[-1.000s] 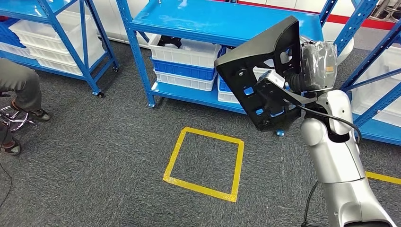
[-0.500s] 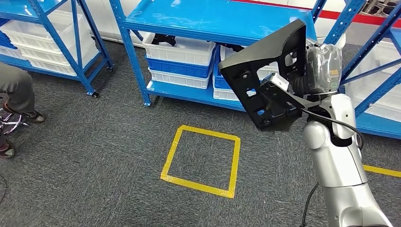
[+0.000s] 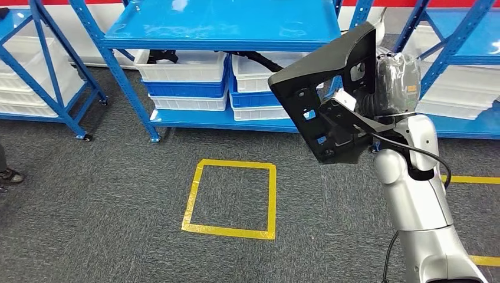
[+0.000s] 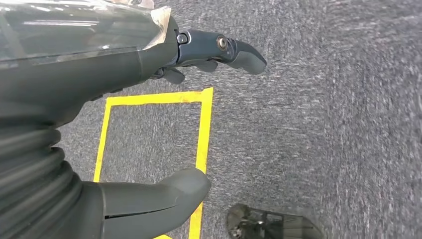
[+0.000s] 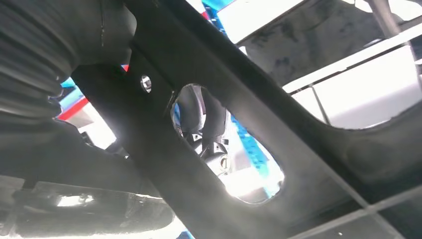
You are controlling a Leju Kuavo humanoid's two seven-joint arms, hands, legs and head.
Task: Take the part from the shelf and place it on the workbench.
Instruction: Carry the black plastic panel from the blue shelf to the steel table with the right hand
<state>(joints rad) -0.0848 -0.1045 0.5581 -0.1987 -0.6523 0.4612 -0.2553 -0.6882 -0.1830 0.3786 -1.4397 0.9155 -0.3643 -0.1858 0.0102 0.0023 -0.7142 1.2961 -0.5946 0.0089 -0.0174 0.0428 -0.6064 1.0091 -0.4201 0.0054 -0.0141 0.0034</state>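
Note:
A large black plastic part (image 3: 330, 88) with several cut-out holes is gripped by my right hand (image 3: 396, 79), raised at chest height on the right of the head view. The hand is wrapped in clear plastic. In the right wrist view the part (image 5: 308, 149) lies close across the lens, and dark fingers (image 5: 211, 124) show through one of its holes. My left hand (image 4: 114, 64) hangs over the grey carpet with thumb and fingers apart, holding nothing.
A blue shelf (image 3: 224, 23) stands ahead with white bins (image 3: 177, 65) and a blue bin (image 3: 186, 88) on its low level. A yellow tape square (image 3: 191, 197) marks the carpet, and a yellow line (image 3: 471, 179) runs at the right. A person's shoe (image 3: 9, 175) shows at the left edge.
The whole picture has shifted: the camera has turned, the shelf now faces me squarely and the seated person has slid out at the left. The part stays in my right hand.

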